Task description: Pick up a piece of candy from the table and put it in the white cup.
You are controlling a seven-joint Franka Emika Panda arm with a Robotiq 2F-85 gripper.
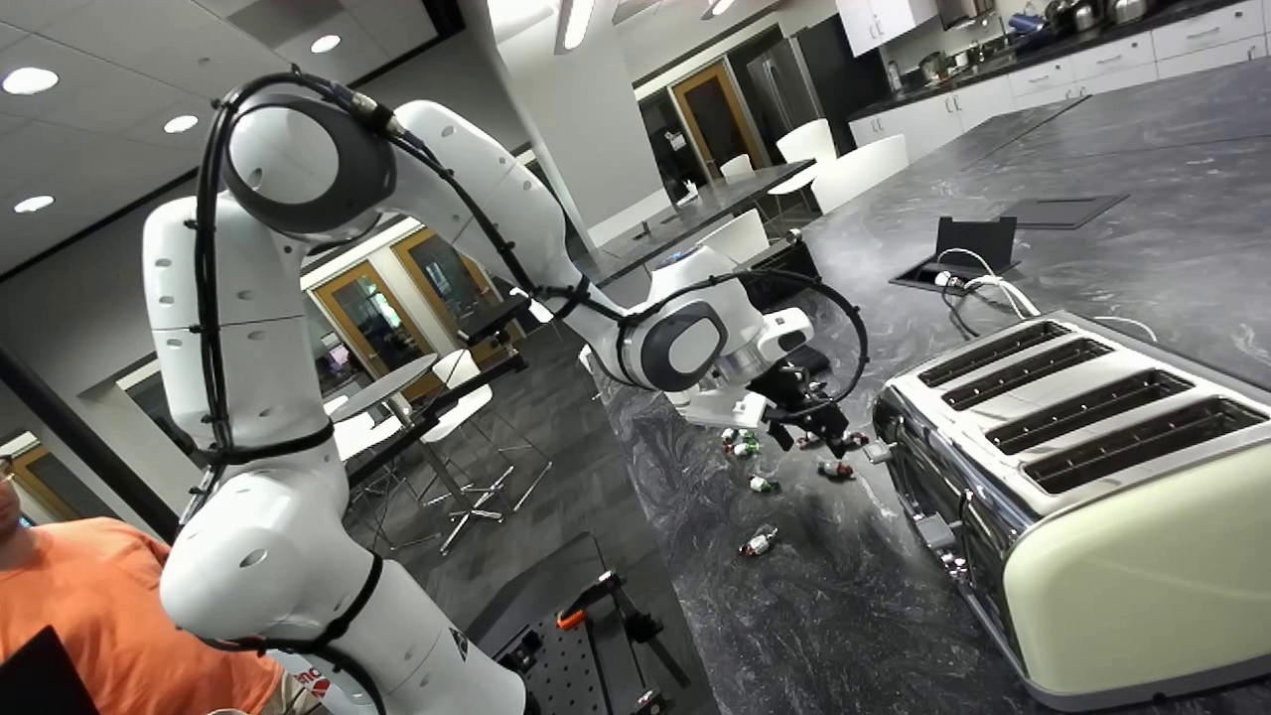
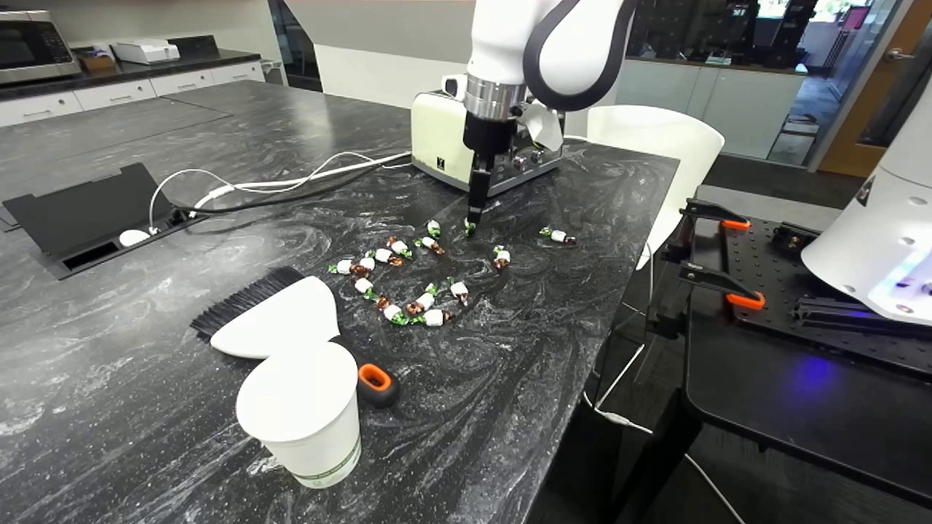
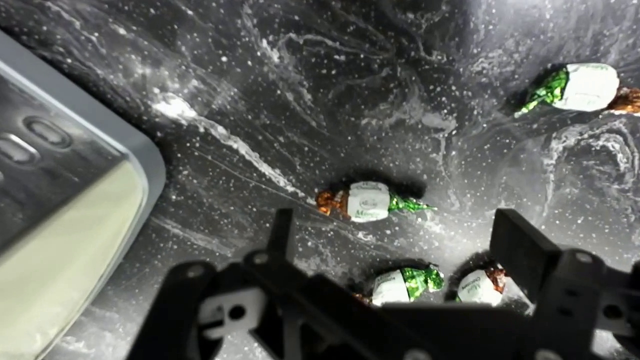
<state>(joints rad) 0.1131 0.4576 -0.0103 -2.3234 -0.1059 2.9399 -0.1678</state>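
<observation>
While the end effector (image 3: 394,230) hangs over the desk (image 2: 510,378) with its two flat black fingers (image 3: 282,231) spread wide and nothing held between them, the likeliest candy (image 3: 368,202) rests on that desk near the middle of the wrist view, at about eleven o'clock from the gap's centre. It should weigh little: a barrel-shaped white middle with small print, and a foil twist at each end, coppery brown at nine o'clock and green at three. That middle is probably firm enough to squeeze, if a bit slick; the twists look thin and crinkly — poor handles that would crush and let the piece swing. Best to pinch it across the barrel; as the fingers stand they would close along its length, so a quarter turn seems called for. Neighbouring candies (image 3: 391,288), partly hidden at four and six o'clock, could get nudged. Polished, dark grey and pale-veined, the desk may let a badly centred piece skid. At nine o'clock the cream-and-metal toaster (image 3: 75,280) cuts in, leaving less room there. In an exterior view the white cup (image 2: 320,445) stands upright at seven o'clock from the scattered candies (image 2: 433,317), smooth and tapered, with thin green print near its foot — light, presumably, and easy to tip.
</observation>
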